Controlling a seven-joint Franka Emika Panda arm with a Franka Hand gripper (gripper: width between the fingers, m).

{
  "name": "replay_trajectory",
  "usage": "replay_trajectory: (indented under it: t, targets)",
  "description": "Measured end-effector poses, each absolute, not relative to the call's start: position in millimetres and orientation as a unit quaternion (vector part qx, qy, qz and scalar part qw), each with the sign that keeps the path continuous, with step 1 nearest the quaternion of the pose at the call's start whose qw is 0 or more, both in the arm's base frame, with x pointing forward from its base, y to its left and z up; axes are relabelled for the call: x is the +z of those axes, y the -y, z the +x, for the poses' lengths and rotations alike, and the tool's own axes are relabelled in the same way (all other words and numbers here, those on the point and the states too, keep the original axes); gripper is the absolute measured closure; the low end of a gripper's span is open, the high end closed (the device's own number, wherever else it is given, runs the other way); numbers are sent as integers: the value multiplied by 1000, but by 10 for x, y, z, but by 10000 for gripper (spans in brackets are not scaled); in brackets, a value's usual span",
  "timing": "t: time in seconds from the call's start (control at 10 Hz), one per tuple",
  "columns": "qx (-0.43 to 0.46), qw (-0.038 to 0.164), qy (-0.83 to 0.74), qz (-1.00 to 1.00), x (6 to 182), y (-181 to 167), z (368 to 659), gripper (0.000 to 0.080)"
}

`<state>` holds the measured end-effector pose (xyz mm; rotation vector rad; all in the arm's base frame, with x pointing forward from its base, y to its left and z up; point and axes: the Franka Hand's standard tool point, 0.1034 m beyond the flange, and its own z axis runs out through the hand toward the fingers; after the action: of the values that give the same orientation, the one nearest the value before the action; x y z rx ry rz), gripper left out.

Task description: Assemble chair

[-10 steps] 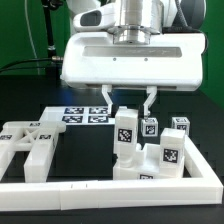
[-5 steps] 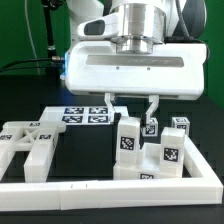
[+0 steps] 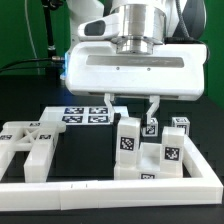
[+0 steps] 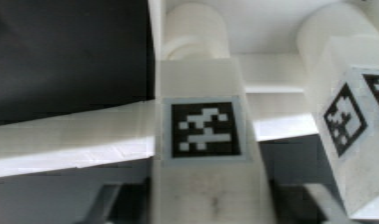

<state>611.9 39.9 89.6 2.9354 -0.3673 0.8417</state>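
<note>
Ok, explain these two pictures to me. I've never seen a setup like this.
The big white machine is a robot arm, and the two thin fingers under it are its claw. One picture comes from a camera off the arm that sees the whole scene. The other comes from a camera on the arm's wrist, close to the work. On the black table stands a part-built white chair with black-and-white tags. Beside it are loose pieces, a flat marker board and a long white rail. The claw is closed, its fingers gripping a tagged post.
</note>
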Motion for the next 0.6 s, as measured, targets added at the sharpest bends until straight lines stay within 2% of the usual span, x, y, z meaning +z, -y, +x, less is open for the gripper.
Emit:
replay_trajectory:
  t: [0.1,0.2,0.3,0.4,0.6]
  targets:
    - [273,33,119,954,896,-399,6118,332]
    - [273,33,119,954,895,-399,6118,214]
    - [273,33,119,954,895,-399,6118,214]
    - [273,33,119,954,894,-399,6118,163]
    - [273,33,119,954,894,-398,6118,154]
